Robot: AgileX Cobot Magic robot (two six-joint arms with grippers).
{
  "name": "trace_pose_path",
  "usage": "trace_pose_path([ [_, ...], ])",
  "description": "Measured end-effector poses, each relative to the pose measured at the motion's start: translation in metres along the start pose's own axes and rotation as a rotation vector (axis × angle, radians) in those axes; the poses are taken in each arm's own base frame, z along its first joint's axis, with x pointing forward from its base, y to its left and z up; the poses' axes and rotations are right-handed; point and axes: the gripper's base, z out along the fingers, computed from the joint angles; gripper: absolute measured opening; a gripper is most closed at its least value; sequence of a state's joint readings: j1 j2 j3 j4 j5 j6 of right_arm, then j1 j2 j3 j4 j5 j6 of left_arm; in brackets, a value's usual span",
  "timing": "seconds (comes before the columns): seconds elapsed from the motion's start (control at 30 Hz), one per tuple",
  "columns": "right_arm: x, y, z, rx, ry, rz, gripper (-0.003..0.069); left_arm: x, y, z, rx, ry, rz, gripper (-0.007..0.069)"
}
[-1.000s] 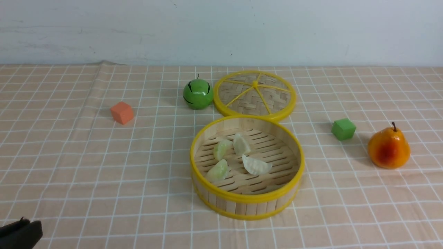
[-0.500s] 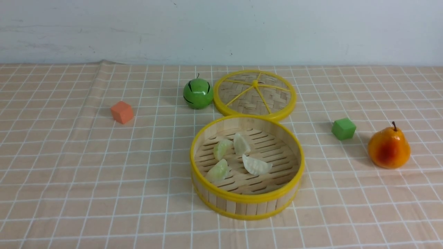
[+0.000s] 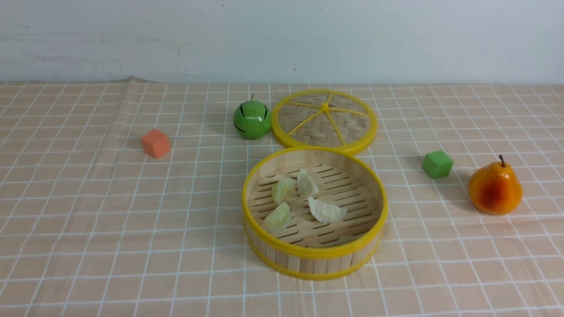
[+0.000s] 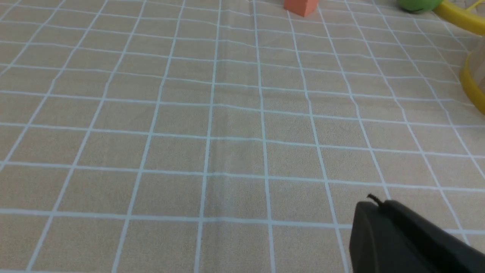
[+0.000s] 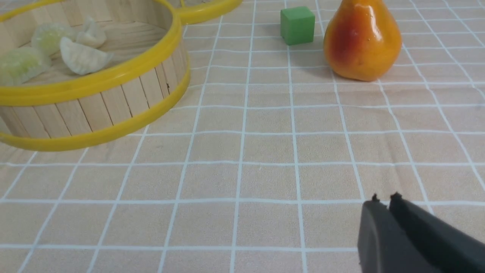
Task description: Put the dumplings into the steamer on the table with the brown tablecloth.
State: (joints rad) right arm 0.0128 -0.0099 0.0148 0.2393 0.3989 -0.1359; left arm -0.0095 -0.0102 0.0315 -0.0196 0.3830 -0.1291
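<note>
In the front view's lower centre, the bamboo steamer (image 3: 314, 259) sits on the brown tablecloth (image 3: 110, 211) that covers the table, with all four dumplings (image 3: 326, 211) on its slatted floor. Its woven lid (image 3: 324, 118) lies flat just behind it, a green apple (image 3: 252, 119) beside the lid. An orange cube (image 3: 155, 143) is at left; a green cube (image 3: 437, 164) and a pear (image 3: 495, 188) are at right. The left gripper (image 4: 379, 206) hangs above bare cloth, fingers pressed together, empty. The right gripper (image 5: 383, 201) hangs likewise, its tips a thin slit apart, holding nothing.
</note>
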Motion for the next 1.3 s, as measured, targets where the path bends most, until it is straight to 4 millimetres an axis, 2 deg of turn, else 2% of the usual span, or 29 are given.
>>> trace_pose_path([
  [1.3,0.0000,0.0000,0.0000,0.000,0.000,0.001,0.0097,0.0000,0.0000,0.0000,0.000,0.000,0.000,-0.0006],
])
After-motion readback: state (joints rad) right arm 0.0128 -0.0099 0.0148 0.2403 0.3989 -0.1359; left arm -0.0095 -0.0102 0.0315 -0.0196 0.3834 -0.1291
